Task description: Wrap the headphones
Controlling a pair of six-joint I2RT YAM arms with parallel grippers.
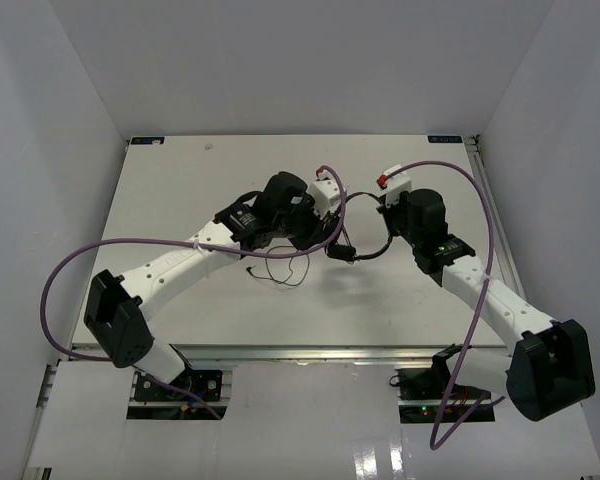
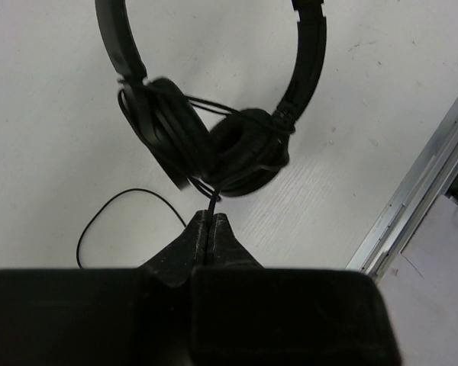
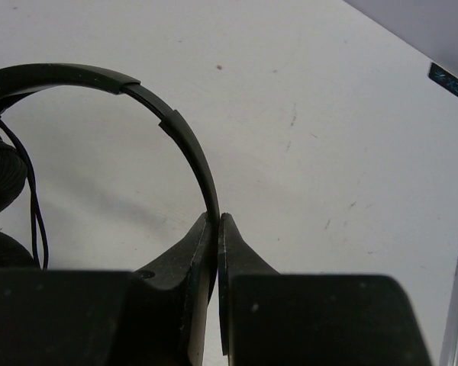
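Headphones (image 2: 214, 145) — headband (image 3: 185, 145) between right jaws, cord (image 2: 215, 204) between left jaws.

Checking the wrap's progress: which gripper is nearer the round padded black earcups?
Left. Left gripper pinches the thin black cord beside the earcups; right gripper clamps the curved headband farther up.

White matte tabletop (image 1: 180, 190), flecked with small dark specks (image 3: 219, 67), boxed in by plain pale grey walls (image 1: 280, 60); silver metal rail (image 1: 310, 352) lining the near edge, small blue label (image 3: 452, 85) at a far corner.
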